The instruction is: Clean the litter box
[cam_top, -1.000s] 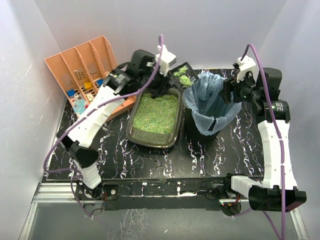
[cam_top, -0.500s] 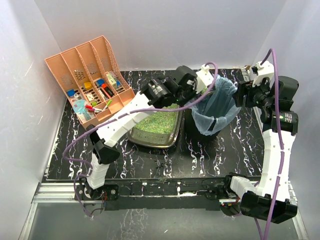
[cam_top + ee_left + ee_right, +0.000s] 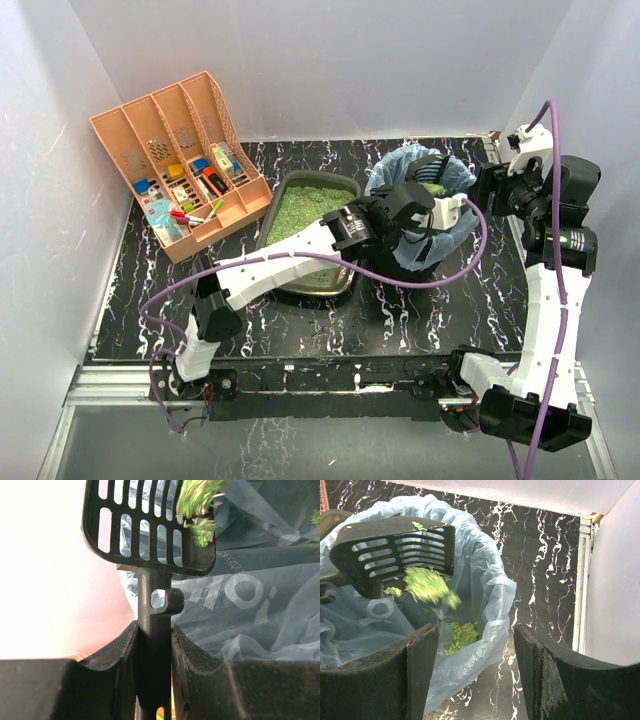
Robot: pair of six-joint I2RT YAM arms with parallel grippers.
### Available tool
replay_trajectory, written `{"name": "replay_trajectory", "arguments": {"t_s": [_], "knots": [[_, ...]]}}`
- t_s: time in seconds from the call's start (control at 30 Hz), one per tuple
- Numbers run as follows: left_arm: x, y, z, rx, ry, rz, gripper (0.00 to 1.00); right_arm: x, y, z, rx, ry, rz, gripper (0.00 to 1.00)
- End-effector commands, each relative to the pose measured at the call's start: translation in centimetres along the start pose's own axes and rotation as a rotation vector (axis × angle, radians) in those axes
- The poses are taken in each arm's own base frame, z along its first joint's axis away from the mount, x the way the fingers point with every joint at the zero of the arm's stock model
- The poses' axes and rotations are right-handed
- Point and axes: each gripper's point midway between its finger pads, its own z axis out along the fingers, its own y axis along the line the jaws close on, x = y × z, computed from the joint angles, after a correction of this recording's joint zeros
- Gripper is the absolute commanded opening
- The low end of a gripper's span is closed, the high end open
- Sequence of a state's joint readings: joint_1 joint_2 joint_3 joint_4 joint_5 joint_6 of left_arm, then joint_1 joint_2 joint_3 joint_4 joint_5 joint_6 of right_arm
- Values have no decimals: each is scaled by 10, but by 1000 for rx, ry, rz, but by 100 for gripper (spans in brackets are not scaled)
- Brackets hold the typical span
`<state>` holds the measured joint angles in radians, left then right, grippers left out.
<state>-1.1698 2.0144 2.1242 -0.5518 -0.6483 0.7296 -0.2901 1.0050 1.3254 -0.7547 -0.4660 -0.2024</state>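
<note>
Litter box (image 3: 318, 177): sits mid-counter, lengthwise front to back, green litter spread inside; the bin is just beside its right wall, the organiser off to its far left.
Left arm: reaches from the near-left base, forearm slung low across the box's near right corner, wrist over the bin's near rim.
Left gripper (image 3: 153, 627): jaws clamped tight on the handle of the black slotted litter scoop (image 3: 390, 527), scoop head held out over the bag's mouth.
Litter clump (image 3: 427, 585): green, blurred, just under the scoop's edge, and more green lies in the bag's bottom.
Bin liner (image 3: 485, 580): pale blue bag, folded over the black bin's rim.
Writing: big pale letters on the bag (image 3: 235, 592), seen through the plastic, with a line of small print above; neither reads as a word.
Right arm: stands tall from the near-right base, wrist bent in toward the bin's right side.
Right gripper (image 3: 476, 630): jaws apart, gripping nothing, above the bag's right rim.
Organiser (image 3: 180, 150): peach-orange, slotted, small bright items inside.
Counter (image 3: 450, 300): black with white veining.
</note>
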Motion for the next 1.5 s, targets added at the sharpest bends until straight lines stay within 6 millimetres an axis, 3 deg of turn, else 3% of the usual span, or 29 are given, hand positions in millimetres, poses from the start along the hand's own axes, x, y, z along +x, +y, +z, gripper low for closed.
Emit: {"name": "replay_trajectory", "arguments": {"t_s": [0.0, 0.53, 0.77, 0.87, 1.1, 1.47], "knots": [[-6, 46, -25, -179, -8, 66, 0, -25, -5, -6, 31, -90, -23, 67], [-14, 68, -51, -268, -69, 129, 0, -30, -11, -4, 47, -84, -12, 67], [-9, 70, -54, -288, -21, 330, 0, -32, -13, 0, 47, -79, -8, 67], [-6, 60, -52, -268, 6, 476, 0, -32, -13, 1, 45, -77, -5, 67], [-14, 63, -53, -364, 24, 615, 0, -29, -14, 1, 44, -71, 0, 67], [-11, 66, -65, -267, -19, 397, 0, -33, -12, 4, 18, -70, 2, 67]]}}
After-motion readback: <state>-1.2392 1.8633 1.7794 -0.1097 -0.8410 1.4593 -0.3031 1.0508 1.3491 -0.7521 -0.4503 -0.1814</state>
